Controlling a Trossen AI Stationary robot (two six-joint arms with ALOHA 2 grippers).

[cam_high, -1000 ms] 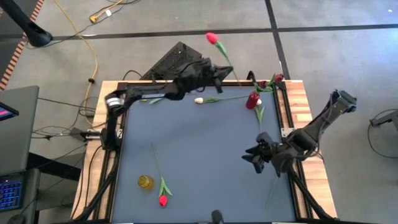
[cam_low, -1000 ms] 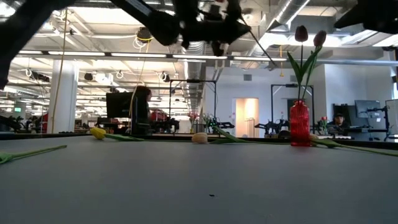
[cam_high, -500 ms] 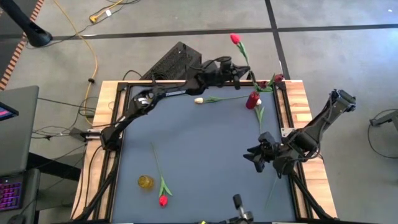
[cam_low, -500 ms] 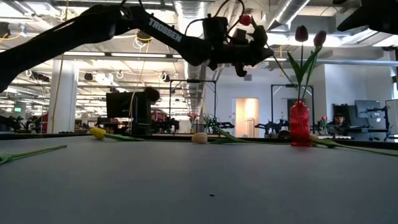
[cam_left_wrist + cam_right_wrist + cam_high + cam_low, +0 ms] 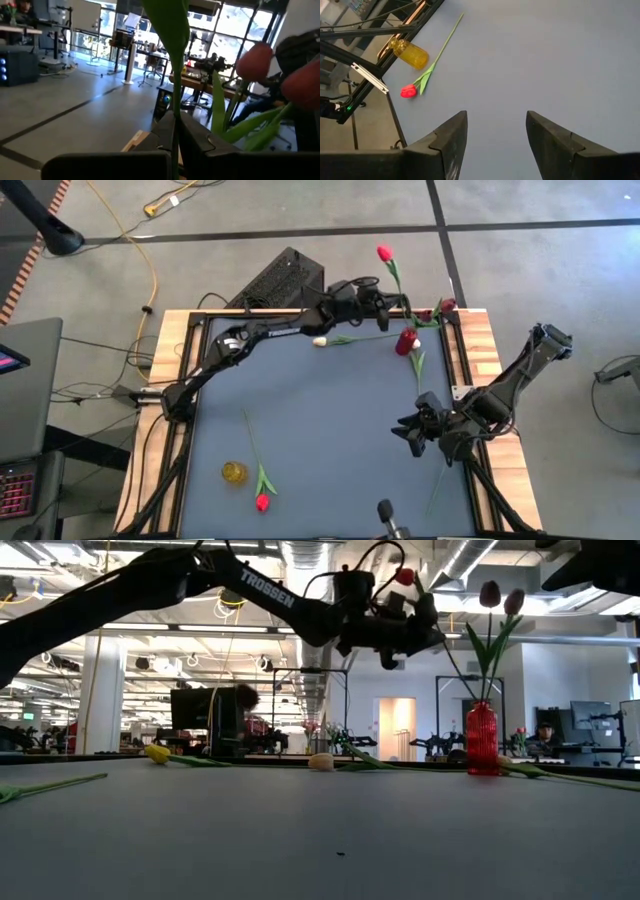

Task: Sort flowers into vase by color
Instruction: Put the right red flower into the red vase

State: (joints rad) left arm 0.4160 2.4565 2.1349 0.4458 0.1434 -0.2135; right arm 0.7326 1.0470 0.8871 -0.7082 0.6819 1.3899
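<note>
Two dark, nearly black arms of slim tubular links joined by chunkier rounded joint housings. White block lettering "TROSSEN" along the forearm link of the left arm [image 5: 200, 580], plain in the low view. Thin black cables looped above the wrist near the left gripper [image 5: 400, 635], with a small boxy camera mount beside them. Matte black right arm [image 5: 520, 375], with a lighter grey rounded cap at its outer joint. Right gripper [image 5: 495, 145] made of two broad, flat, dark fingers [image 5: 445, 140] with angular bevelled edges and smooth inner faces. Black metal base frames at the tabletop [image 5: 330, 430] edges, carrying each arm's shoulder.
</note>
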